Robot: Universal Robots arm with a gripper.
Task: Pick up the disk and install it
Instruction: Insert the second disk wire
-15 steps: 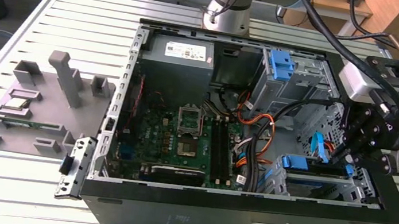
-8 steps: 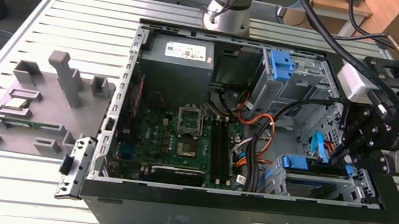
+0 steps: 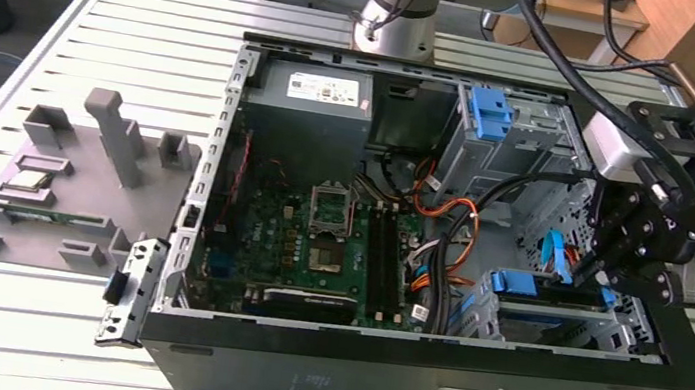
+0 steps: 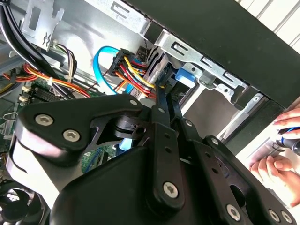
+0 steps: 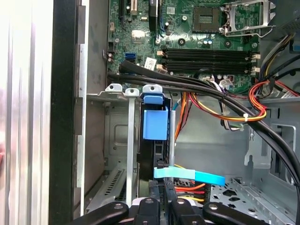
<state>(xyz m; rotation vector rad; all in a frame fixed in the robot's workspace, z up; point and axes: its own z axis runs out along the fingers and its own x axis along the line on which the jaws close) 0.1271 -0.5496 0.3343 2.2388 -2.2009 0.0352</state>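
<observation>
Disk stood edge-on in a slot of the drive cage at the case's corner, blue carrier tab outward. The claw sat just beside its edge, fingers drawn narrow; whether they gripped it I could not tell. Seating looked underway; finishing likely needs a straight push. The second wrist view showed a person's hand beyond the case; the exterior view showed the motherboard.

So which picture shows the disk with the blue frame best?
The first wrist view: the disk stands edge-on in the drive cage, its blue carrier plain. The exterior view shows it partly behind the gripper. The second wrist view shows just a bit of blue past the gripper.
</observation>
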